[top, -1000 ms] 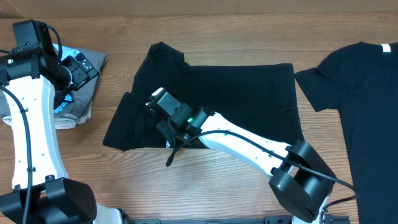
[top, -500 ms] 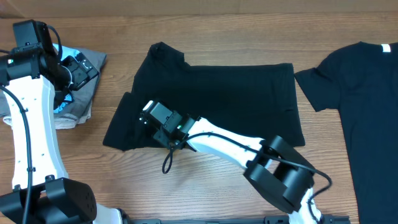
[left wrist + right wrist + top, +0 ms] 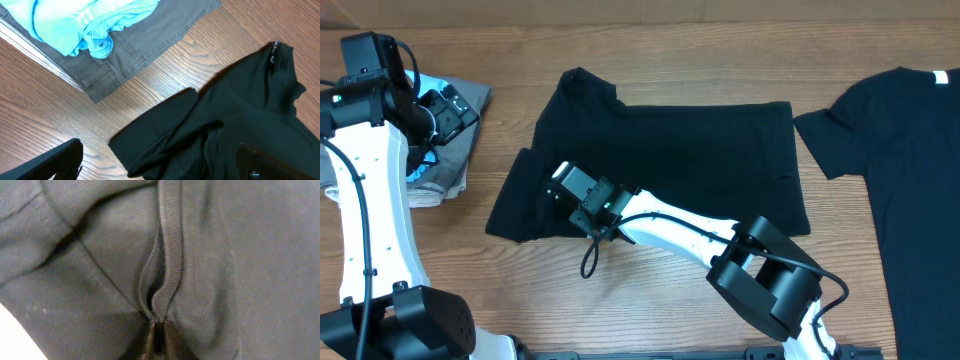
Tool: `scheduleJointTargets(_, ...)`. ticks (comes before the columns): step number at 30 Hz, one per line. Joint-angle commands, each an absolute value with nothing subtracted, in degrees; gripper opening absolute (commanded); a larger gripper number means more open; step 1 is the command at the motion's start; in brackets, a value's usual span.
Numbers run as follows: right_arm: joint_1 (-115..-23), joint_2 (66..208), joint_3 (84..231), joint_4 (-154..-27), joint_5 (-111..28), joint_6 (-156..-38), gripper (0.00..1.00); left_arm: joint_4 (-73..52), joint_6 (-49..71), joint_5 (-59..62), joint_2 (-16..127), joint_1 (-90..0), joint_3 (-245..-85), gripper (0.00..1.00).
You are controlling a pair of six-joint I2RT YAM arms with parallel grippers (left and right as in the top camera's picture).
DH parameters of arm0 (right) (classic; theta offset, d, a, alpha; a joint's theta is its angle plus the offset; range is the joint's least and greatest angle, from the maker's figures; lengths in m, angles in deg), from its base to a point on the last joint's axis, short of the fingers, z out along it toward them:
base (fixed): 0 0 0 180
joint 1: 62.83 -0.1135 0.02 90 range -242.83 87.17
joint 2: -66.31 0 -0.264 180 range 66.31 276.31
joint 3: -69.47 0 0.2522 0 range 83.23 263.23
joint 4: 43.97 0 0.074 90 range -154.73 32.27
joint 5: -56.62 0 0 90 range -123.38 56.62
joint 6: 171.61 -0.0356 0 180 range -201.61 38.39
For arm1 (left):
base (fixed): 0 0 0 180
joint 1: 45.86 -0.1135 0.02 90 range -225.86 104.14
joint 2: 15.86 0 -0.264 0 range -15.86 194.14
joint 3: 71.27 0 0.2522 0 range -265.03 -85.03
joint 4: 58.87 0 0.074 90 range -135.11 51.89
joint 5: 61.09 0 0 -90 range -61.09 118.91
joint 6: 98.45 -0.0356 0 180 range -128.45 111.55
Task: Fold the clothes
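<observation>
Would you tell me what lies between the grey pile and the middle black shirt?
Only bare table separates pile and shirt, in overhead and left wrist views.

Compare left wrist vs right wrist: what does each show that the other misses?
Left wrist only: a folded grey garment with a light blue garment on it, and the bare wooden table. Right wrist only: a close-up of the right claw, shut on a raised fold of fabric next to a ribbed band. Both: the black T-shirt. The left wrist shows its outline, the right wrist only its weave.
</observation>
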State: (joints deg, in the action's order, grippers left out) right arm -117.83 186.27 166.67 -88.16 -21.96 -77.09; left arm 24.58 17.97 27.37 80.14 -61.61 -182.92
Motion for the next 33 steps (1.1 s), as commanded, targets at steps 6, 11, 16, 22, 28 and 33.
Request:
scheduleJointTargets(6,-114.8,185.9,166.6,-86.4,-21.4,-80.3,0.04,24.7,17.3,27.0,79.5,-61.6,-183.8,1.0)
scheduleJointTargets(11,-112.5,185.9,166.6,-86.1,-21.4,-80.3,0.04,24.7,17.3,27.0,79.5,-61.6,-183.8,1.0)
scheduleJointTargets(16,-110.0,185.9,166.6,-84.6,-21.4,-80.3,0.04,24.7,17.3,27.0,79.5,-61.6,-183.8,1.0)
scheduleJointTargets(22,-109.6,185.9,166.6,-81.7,-21.4,-80.3,0.04,24.7,17.3,27.0,79.5,-61.6,-183.8,1.0)
scheduleJointTargets(28,-108.4,185.9,166.5,-81.5,-21.4,-80.3,0.04,24.7,17.3,27.0,79.5,-61.6,-183.8,1.0)
scheduleJointTargets(33,-107.3,185.9,166.5,-80.5,-21.4,-80.3,0.04,24.7,17.3,27.0,79.5,-61.6,-183.8,1.0)
